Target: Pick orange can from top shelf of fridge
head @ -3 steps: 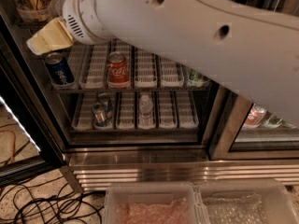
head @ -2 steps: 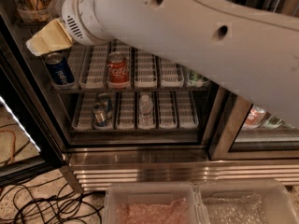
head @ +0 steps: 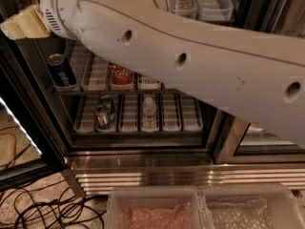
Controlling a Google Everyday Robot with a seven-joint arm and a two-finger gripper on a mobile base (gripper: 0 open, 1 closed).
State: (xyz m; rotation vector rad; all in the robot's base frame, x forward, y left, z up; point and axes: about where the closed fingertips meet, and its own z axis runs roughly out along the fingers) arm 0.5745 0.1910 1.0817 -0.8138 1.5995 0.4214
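Note:
My white arm (head: 190, 56) crosses the view from lower right to upper left in front of the open fridge (head: 143, 162). My gripper (head: 21, 25) is the tan end at the upper left edge, above and left of a blue can (head: 61, 70). No orange can shows; the arm hides much of the upper racks. Of the top shelf, only white slotted trays (head: 212, 1) and a labelled container show at the top edge. A red cola can (head: 122, 75) stands on the rack below the arm.
The lower rack holds silvery cans (head: 102, 116) and a clear water bottle (head: 149, 109) in white trays. Two clear plastic bins (head: 152, 206) sit on the floor in front. Black cables (head: 43, 209) lie at lower left. The dark door frame (head: 28, 104) runs down the left.
The racks and cans sit at the same place in the view and look the same size. The arm covers more of the upper fridge, and the tan gripper end has moved up towards the left edge.

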